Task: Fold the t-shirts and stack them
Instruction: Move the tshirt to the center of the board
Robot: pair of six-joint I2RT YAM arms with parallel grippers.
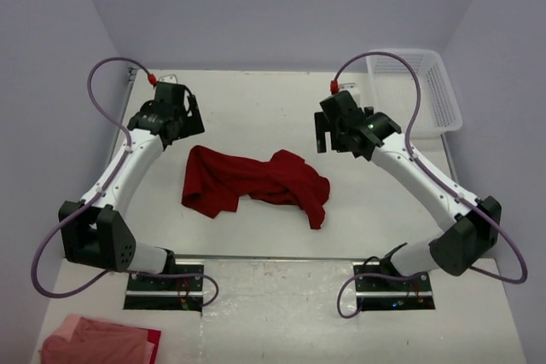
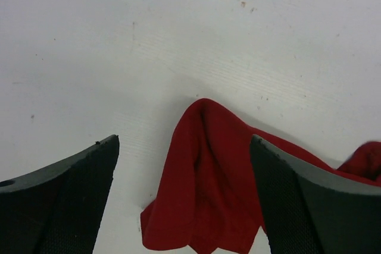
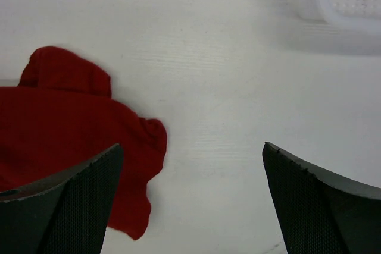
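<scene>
Finding the deep red t-shirt [image 1: 256, 183] lying in a crumpled heap near the middle of the table [image 1: 256, 100], sleeves and body bunching over one another, with no flat panel or clean crease showing anywhere. Judging the job as barely beginning: nothing folded, nothing stacked on the working area, with spreading the cloth flat probably coming first. Seeing the left hand [image 1: 186, 118] hanging spread wide above the table just beyond the shirt's far left corner, gripping nothing, a peak of red cloth showing below between its fingers [image 2: 71, 200] in the left wrist view. Seeing the right hand [image 1: 324, 132] likewise spread wide and carrying nothing, hovering off the shirt's far right side, with the cloth's edge [image 3: 65, 123] lying under one finger only. Noting a pinkish cloth bundle [image 1: 98, 343] sitting on something red at the near left, behind the arm bases; not being able to tell whether that is a finished shirt or one waiting. Looking at a matte white table, faintly speckled and scuffed, with a white mesh basket [image 1: 431, 91] sitting at the far right corner, purple cables [image 1: 98, 83] looping from each arm, and pale lavender walls [image 1: 281, 6] closing in on three sides.
</scene>
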